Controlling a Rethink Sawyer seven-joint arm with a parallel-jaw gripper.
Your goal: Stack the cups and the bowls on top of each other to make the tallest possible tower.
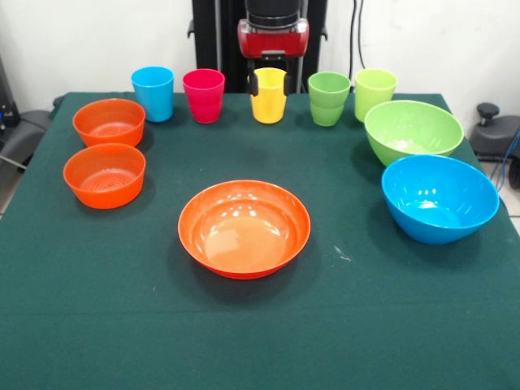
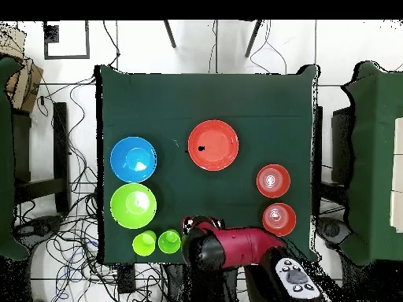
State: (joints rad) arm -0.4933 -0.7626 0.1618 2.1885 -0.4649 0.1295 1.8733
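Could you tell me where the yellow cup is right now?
In the front view the yellow cup stands mid-row at the table's far edge, between the pink cup and a green cup, with the end effector around it.

1. The wide orange bowl [image 1: 244,228] sits alone mid-table, with open green cloth [image 1: 260,341] on all sides of it.
2. Two small orange bowls [image 1: 109,122] [image 1: 104,175] sit close together along one side edge.
3. The lime green bowl [image 1: 413,131] and the blue bowl [image 1: 439,197] nearly touch along the opposite side.
4. A row of cups lines the robot's edge: sky blue [image 1: 153,93], pink [image 1: 203,95], yellow [image 1: 269,96] and two green ones [image 1: 328,98] [image 1: 374,92], with narrow gaps between them.
5. The gripper [image 1: 269,83] straddles the yellow cup, blocking that spot.
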